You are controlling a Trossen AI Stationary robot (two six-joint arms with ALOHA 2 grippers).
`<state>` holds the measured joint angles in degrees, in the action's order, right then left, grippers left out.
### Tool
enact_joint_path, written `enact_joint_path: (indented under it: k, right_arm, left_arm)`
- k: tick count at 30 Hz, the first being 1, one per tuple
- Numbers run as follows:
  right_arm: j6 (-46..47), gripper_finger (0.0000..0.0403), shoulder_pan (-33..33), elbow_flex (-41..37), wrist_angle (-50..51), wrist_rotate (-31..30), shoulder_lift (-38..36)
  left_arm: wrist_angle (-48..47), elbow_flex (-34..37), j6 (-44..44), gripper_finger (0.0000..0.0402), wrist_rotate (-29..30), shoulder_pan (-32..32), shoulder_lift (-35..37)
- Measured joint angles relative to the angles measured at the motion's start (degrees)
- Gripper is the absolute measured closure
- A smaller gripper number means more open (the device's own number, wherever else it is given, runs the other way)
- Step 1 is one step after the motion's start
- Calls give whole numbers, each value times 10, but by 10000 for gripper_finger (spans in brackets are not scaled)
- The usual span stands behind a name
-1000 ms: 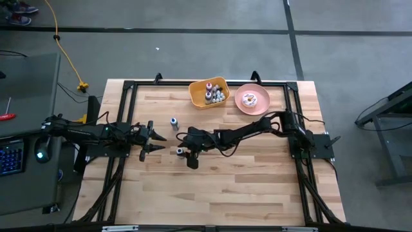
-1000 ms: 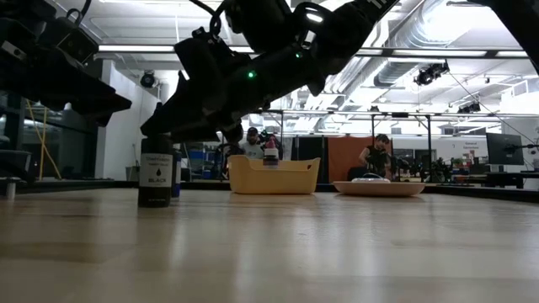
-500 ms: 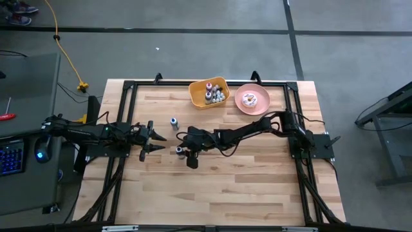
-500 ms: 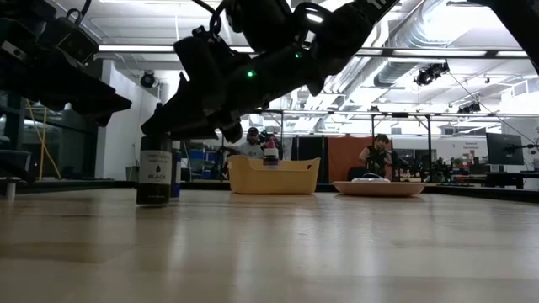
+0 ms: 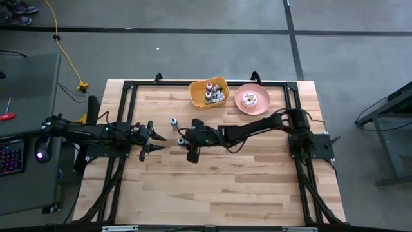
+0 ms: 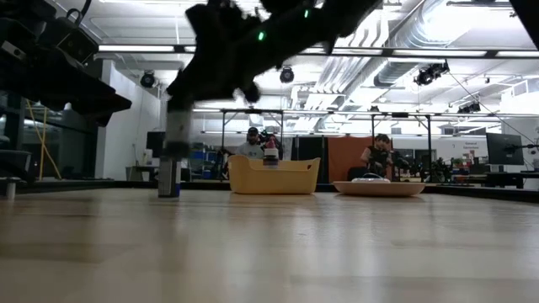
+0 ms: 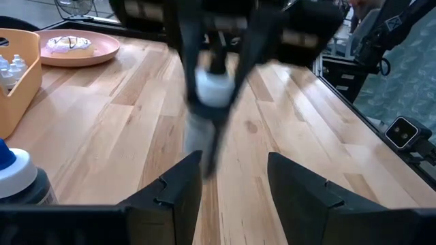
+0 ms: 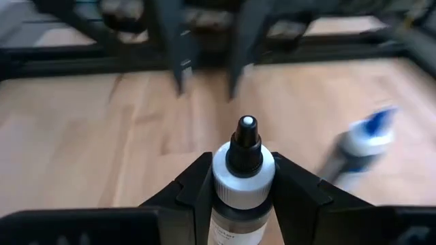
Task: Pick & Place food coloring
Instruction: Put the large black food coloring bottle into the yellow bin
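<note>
- Right gripper (image 8: 242, 197): clamped on a black-capped food coloring bottle (image 8: 242, 184), lifted off the table (image 5: 257, 187).
- Left gripper (image 5: 158, 138): fingers apart, empty, at its nine o'clock.

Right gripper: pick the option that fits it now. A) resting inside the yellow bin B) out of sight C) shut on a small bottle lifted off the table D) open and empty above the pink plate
C: the right gripper has its fingers closed on a white-capped bottle, which the low view shows raised off the table.
</note>
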<state>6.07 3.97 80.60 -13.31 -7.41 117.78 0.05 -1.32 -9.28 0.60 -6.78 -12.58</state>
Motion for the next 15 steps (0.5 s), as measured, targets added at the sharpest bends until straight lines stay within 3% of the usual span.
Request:
enact_joint_path:
  k: [15]
  right_arm:
    - [-2, 288, -22, 13, 152, -199, -162]
  left_arm:
    - [0, 0, 0, 238, 0, 0, 0]
